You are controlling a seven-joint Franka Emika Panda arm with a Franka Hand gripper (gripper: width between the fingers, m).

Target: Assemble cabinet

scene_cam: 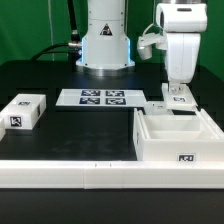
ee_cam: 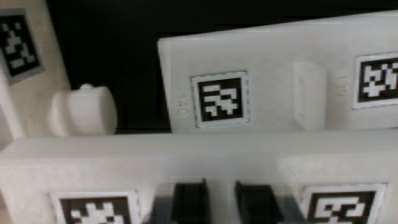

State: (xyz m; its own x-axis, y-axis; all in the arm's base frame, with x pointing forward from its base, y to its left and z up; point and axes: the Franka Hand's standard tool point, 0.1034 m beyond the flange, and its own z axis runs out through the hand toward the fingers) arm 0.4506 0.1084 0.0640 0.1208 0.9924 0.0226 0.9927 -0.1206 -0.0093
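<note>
The arm [scene_cam: 178, 45] rises from its base beyond the marker board [scene_cam: 98, 97], bends toward the exterior view's right, and ends in a white last link that hangs nearly upright. The gripper [scene_cam: 178, 96] points straight down, well to the exterior view's right of the marker board and level with it. It sits low, close to the table.

In the wrist view the gripper [ee_cam: 217, 192] shows two dark fingers [ee_cam: 187, 202] standing close together, with only a narrow light strip between them. Whether they pinch anything cannot be told from either view.

The cabinet [scene_cam: 165, 152], the big open-topped white box, lies to the exterior view's right of the marker board and nearer the camera. The gripper hangs at its far edge.

Besides a triangular warning sticker on the arm's base and faint small print beside a tag in the wrist view, the markings in view are black-and-white square tags.
- The marker board carries four of them in a block.
- The cabinet has one on its near wall.
- A small white block [scene_cam: 22, 112], to the exterior view's left of the marker board, has one on its near face.
- A long white rail [scene_cam: 60, 172], nearer the camera than the marker board, has none.
- A small tagged piece [scene_cam: 160, 106] lies between the marker board and the gripper.

The wrist view shows more tags on white walls [ee_cam: 267, 60], close up and blurred. Which part each wall belongs to is unclear.
</note>
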